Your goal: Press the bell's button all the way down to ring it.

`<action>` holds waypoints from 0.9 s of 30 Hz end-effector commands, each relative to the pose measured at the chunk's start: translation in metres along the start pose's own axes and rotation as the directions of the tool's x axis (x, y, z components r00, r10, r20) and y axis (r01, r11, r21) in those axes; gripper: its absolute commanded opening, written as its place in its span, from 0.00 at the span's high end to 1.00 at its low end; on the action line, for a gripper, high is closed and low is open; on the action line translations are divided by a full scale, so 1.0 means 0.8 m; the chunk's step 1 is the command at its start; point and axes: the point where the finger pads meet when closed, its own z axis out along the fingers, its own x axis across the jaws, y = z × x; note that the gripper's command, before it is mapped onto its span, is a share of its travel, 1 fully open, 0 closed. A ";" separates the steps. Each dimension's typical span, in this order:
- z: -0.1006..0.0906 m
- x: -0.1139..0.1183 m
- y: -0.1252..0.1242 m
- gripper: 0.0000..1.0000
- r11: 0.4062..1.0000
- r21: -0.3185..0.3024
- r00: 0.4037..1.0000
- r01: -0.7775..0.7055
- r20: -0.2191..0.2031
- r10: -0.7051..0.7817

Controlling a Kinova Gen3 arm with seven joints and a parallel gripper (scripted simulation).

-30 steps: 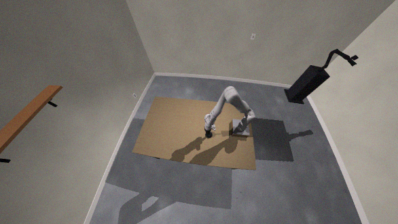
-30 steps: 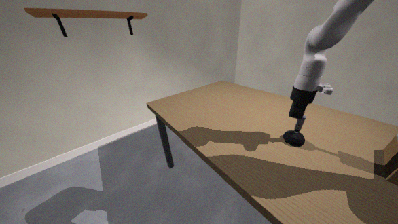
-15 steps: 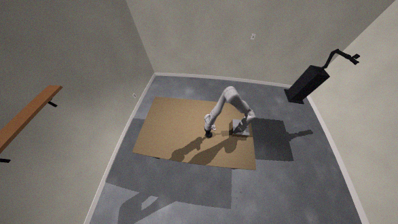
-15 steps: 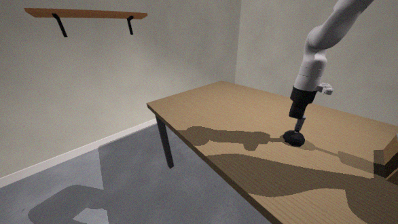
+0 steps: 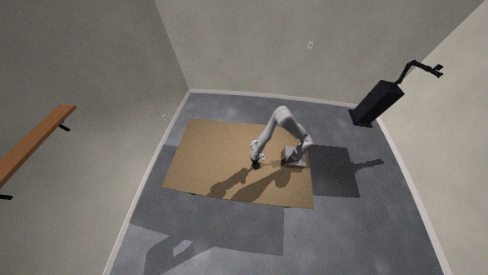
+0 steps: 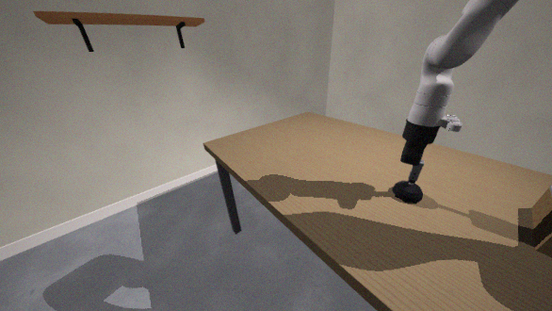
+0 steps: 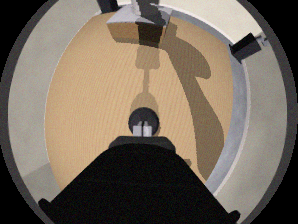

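Observation:
A small black dome bell (image 6: 408, 191) sits on the wooden table, near the middle; it also shows in the top view (image 5: 256, 165). My gripper (image 6: 414, 178) is shut and points straight down, with its fingertips on top of the bell, at the button. In the wrist view the shut fingertips (image 7: 144, 129) cover the middle of the bell (image 7: 144, 119), and the button itself is hidden under them. Nothing is held between the fingers.
The arm's base block (image 5: 295, 157) stands on the table's right side. A wooden shelf (image 6: 118, 19) hangs on the left wall. A black stand (image 5: 376, 102) stands in the far right corner of the room. The table's edge (image 6: 278, 214) runs in front of the bell.

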 end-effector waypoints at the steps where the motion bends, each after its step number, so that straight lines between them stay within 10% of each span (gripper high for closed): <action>1: 0.000 0.000 0.000 0.83 1.000 0.000 1.000 0.000 0.000 0.000; 27: 0.005 0.000 0.000 0.83 1.000 0.000 1.000 0.000 0.000 0.000</action>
